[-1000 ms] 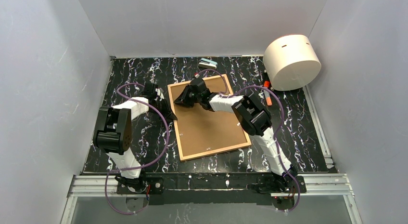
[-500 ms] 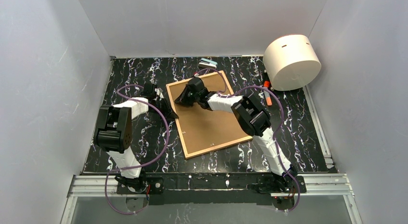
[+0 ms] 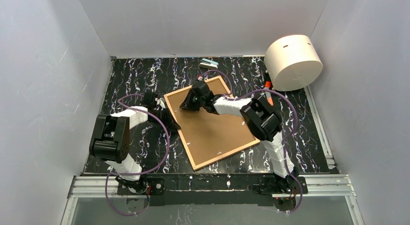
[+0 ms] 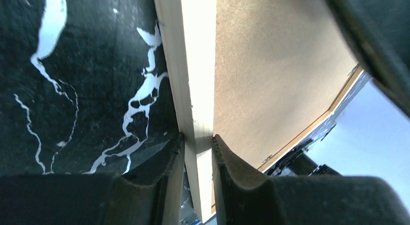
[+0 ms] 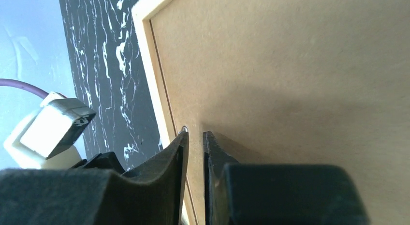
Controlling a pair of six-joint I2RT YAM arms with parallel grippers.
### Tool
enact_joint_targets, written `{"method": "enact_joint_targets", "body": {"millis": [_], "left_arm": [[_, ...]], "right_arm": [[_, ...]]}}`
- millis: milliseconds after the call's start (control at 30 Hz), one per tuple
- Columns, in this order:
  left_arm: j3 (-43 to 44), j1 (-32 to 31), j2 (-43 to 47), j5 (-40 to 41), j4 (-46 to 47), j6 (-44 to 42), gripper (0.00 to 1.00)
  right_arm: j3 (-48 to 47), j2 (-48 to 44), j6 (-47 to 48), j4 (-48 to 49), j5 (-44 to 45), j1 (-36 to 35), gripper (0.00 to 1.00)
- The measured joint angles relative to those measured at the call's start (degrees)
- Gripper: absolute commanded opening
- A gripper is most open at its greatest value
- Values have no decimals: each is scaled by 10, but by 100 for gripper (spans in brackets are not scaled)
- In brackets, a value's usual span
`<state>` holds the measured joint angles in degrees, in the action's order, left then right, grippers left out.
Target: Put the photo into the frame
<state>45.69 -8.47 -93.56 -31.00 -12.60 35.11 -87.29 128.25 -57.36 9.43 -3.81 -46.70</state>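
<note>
The large light-wood picture frame [image 3: 181, 135] lies face down mid-picture in the top view, with the plain brown cardboard backing board [image 3: 212, 133] uppermost, I'd judge so the back stays reachable. I can't see the photo. My left gripper [image 4: 196, 143] is clamped on the frame's left edging, pulling and turning it. My right gripper [image 5: 195, 138], at the board's upper left, shows 1 thin slit. I cannot tell whether it pinches anything.

Both arms [image 3: 133, 113] [image 3: 232, 105] low, inward; jaws narrow
</note>
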Motion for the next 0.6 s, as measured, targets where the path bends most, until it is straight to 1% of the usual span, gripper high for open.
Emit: {"method": "enact_joint_targets", "body": {"millis": [100,167,233,267,333,400,433,600], "left_arm": [[3,0,4,-7,-29,-14,41],[21,1,4,-14,-47,-20,47],[50,5,5,-9,-56,-21,50],[62,9,6,0,-57,-19,50],[76,14,14,21,-54,-15,43],[77,19,26,42,-52,-9,35],[77,21,28,50,-53,-7,33],[65,22,22,71,-51,1,29]], "right_arm": [[11,-21,7,-6,-4,5,32],[10,-25,6,-3,-13,6,38],[10,-25,2,-4,-27,9,39],[10,-25,0,-7,-34,10,37],[10,-25,-4,-6,-49,10,29],[10,-24,-9,-4,-66,9,23],[9,-22,-10,-4,-73,9,22],[0,-3,-21,-1,-111,8,26]]}}
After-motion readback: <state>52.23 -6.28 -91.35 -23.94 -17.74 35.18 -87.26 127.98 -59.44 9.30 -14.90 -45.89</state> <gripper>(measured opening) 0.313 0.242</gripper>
